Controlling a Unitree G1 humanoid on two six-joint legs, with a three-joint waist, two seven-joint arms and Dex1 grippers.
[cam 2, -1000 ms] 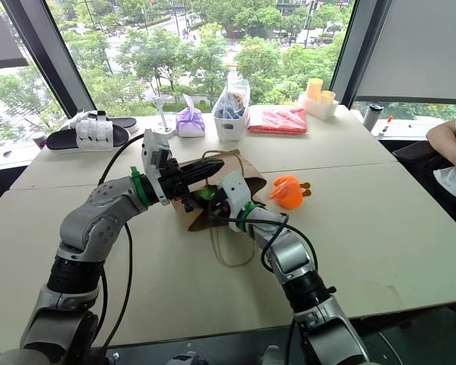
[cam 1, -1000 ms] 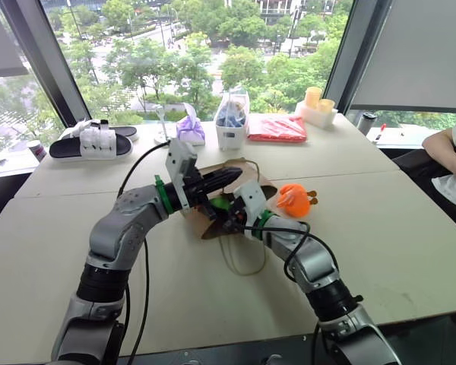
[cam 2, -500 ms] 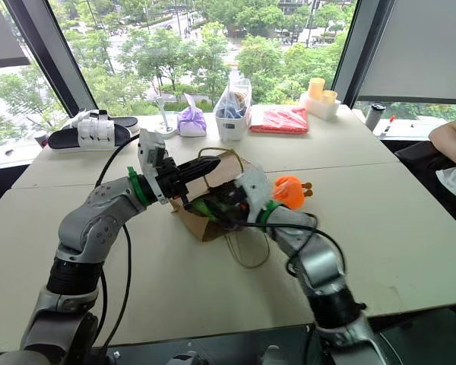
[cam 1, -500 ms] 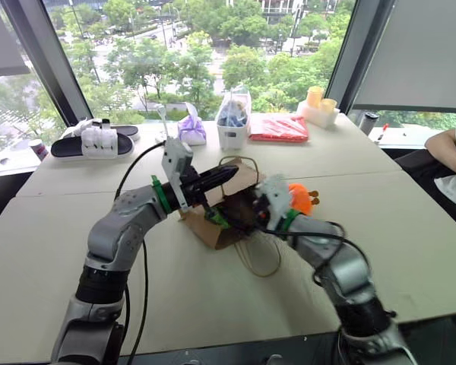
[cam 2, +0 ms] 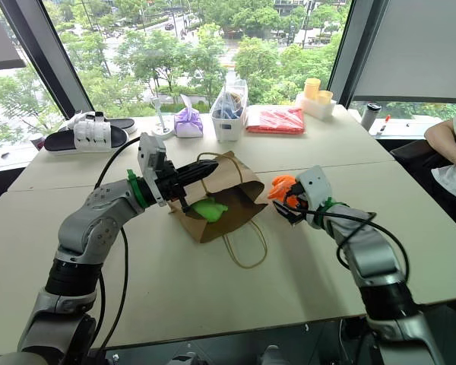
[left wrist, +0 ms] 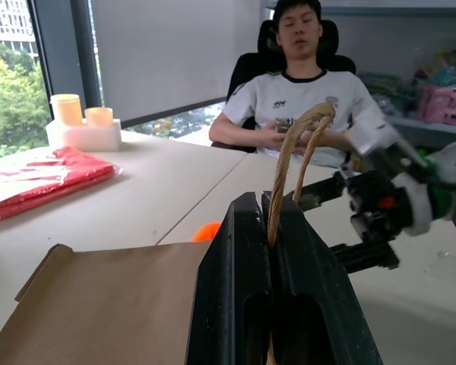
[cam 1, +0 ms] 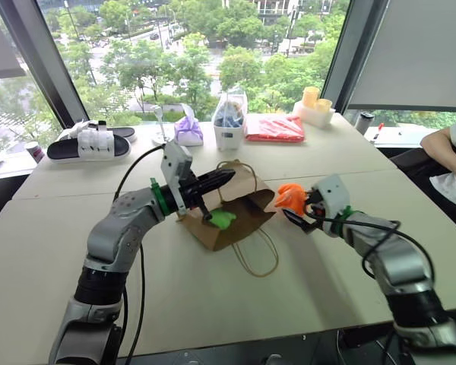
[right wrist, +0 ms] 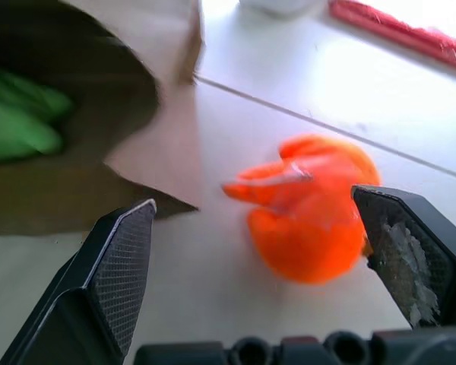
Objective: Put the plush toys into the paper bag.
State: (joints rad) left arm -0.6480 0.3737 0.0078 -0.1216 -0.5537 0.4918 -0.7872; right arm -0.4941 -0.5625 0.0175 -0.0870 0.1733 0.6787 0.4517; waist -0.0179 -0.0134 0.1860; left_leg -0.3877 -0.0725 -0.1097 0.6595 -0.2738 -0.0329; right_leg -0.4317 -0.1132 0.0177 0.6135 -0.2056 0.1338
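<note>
The wide pale counter [cam 2: 213, 304] carries the plain brown kraft paper bag [cam 2: 232, 199], which lies on its side with its mouth gaping toward the robot and a thin tan cord loop handle [cam 2: 247, 245] trailing loose on the counter. The left hand [left wrist: 272, 228] is clenched on the bag's upper cord handle [left wrist: 298, 144] and holds that edge up, so the mouth depends on this pinch; if the thin cord slips out between the black fingers, the top wall would probably sag and close the opening. The bright lime green round plush toy [cam 2: 205, 208] lies inside the bag just within the mouth, where it could roll back out if the bag is tugged or tipped toward the robot. The bright orange round plush toy [right wrist: 311, 213] sits on the counter just beside the bag's right edge, apart from it. The right hand [right wrist: 277, 251] is released, its fingers spread wide on either side of the orange toy without gripping it. Closing off-centre on something so soft and round may squeeze it sideways and send it rolling away, or a finger may catch the bag's paper edge and drag it.
</note>
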